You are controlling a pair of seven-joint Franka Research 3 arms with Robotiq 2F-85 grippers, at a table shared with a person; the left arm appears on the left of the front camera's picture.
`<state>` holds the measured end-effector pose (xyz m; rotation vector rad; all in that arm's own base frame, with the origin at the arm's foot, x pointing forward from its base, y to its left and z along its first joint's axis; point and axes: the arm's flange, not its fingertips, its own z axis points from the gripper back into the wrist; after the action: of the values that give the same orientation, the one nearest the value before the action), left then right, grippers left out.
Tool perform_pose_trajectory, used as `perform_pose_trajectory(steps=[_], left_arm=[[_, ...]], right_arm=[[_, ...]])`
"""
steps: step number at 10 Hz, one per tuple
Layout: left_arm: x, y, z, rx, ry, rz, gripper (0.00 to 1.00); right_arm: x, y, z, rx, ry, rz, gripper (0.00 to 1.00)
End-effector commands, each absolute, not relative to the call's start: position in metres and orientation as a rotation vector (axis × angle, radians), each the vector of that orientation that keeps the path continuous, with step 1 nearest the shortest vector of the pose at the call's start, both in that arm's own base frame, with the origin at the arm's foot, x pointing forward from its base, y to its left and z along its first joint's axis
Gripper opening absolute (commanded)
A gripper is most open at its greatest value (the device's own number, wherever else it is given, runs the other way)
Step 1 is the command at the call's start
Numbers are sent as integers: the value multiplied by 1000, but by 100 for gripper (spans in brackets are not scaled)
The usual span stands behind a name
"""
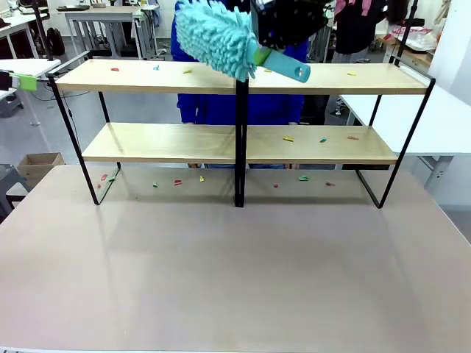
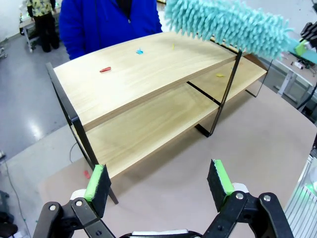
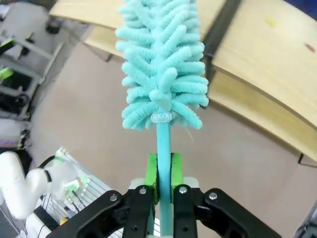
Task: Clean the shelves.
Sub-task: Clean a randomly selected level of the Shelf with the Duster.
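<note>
The right claw (image 3: 164, 167) pinched the fluffy blue duster (image 3: 161, 74) by its stick, bottom middle. The left claw (image 2: 161, 181) stood wide to the left of the shelves (image 2: 148, 74).

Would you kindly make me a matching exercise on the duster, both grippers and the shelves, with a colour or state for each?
1. duster
2. left gripper
3. right gripper
4. shelves

A. open, holding nothing
B. strewn with small coloured scraps
C. teal and fluffy
D. shut on the duster

Pairs: 1-C, 2-A, 3-D, 4-B.
</note>
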<state>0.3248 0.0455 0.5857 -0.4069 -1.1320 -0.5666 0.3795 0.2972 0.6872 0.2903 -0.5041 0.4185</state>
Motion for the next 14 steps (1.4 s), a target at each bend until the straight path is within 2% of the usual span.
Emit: perform_pose_trajectory(steps=[1,7,11,14], left_arm=[[326,45,585,-403,-1128,-568,100],[326,45,585,-403,-1128,-568,100],[326,45,585,-403,-1128,-568,100],[326,45,585,-403,-1128,-568,100]], right_arm=[[399,328,687,237,-494,318,12],[430,383,683,161,-497,308,12],[453,434,694,222,-487,446,12],[458,466,695,242,-411,595,12]])
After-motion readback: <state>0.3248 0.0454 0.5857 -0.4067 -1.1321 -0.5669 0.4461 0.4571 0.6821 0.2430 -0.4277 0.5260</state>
